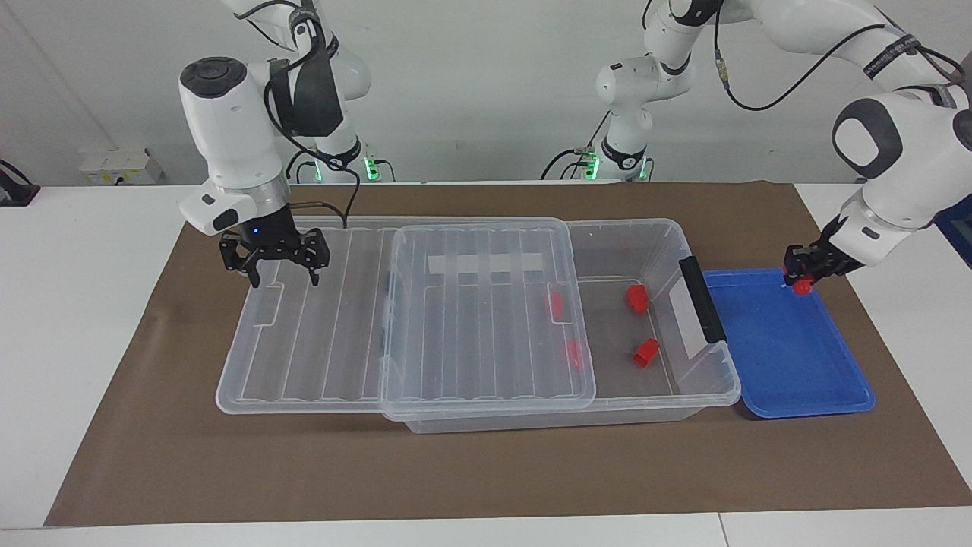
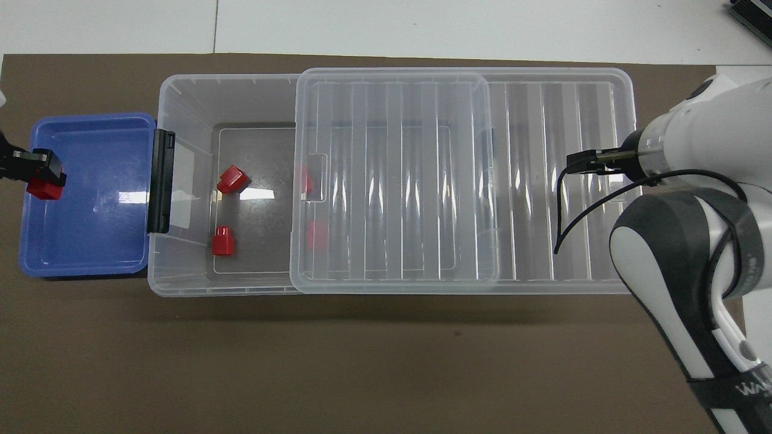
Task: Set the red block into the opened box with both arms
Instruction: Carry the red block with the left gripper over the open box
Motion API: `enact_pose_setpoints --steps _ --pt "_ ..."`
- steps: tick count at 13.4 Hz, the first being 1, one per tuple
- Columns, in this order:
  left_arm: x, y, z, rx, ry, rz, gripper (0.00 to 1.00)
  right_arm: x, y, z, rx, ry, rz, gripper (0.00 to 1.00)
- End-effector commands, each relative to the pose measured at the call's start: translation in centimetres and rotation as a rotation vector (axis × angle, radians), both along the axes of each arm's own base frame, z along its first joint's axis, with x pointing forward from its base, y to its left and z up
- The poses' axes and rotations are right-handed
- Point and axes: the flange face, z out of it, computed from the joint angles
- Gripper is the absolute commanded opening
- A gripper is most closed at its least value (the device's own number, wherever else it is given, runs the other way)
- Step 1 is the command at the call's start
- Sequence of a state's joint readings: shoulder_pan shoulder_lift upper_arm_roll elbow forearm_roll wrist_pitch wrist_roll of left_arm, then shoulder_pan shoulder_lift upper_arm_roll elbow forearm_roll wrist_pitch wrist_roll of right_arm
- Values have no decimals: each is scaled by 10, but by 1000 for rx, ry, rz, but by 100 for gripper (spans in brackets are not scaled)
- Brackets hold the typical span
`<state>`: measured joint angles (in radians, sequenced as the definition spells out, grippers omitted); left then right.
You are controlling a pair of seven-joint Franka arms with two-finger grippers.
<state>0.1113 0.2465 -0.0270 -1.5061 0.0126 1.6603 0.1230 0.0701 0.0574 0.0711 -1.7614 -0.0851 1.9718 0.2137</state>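
Observation:
My left gripper (image 1: 803,272) (image 2: 37,173) is shut on a red block (image 1: 802,286) (image 2: 43,188) and holds it in the air over the outer edge of the blue tray (image 1: 797,372) (image 2: 90,241). The opened box (image 1: 668,228) (image 2: 181,84) is a clear bin. Its ribbed lid (image 1: 486,319) (image 2: 392,181) is slid toward the right arm's end, leaving the end by the tray uncovered. Two red blocks (image 1: 637,298) (image 1: 646,352) lie in the uncovered part, and two more (image 1: 554,304) (image 1: 575,353) show through the lid. My right gripper (image 1: 282,279) (image 2: 576,164) hangs open over the lid's overhanging end.
A black clip handle (image 1: 702,298) (image 2: 160,182) stands on the box's end wall beside the tray. Box and tray rest on a brown mat (image 1: 486,471) on the white table. The right arm's cable droops over the lid.

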Motion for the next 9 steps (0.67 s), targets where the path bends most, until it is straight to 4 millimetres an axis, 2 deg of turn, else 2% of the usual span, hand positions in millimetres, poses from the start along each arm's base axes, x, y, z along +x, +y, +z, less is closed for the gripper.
enact_pose_setpoints --steps 1,3,5,7,9 --pt "-4 -59 14 6 18 141 0 -5 5 33 24 13 -138 100" --pt "-11 -95 30 -16 0 268 0 -9 6 55 67 39 -182 100" --pt "-20 -140 40 -8 -15 380 0 -9 -6 75 73 60 -205 100" --pt "-31 -184 36 3 -15 451 0 -13 -11 88 65 71 -208 100" --pt "-45 -215 19 -18 -69 480 0 -16 -15 95 60 74 -211 100"
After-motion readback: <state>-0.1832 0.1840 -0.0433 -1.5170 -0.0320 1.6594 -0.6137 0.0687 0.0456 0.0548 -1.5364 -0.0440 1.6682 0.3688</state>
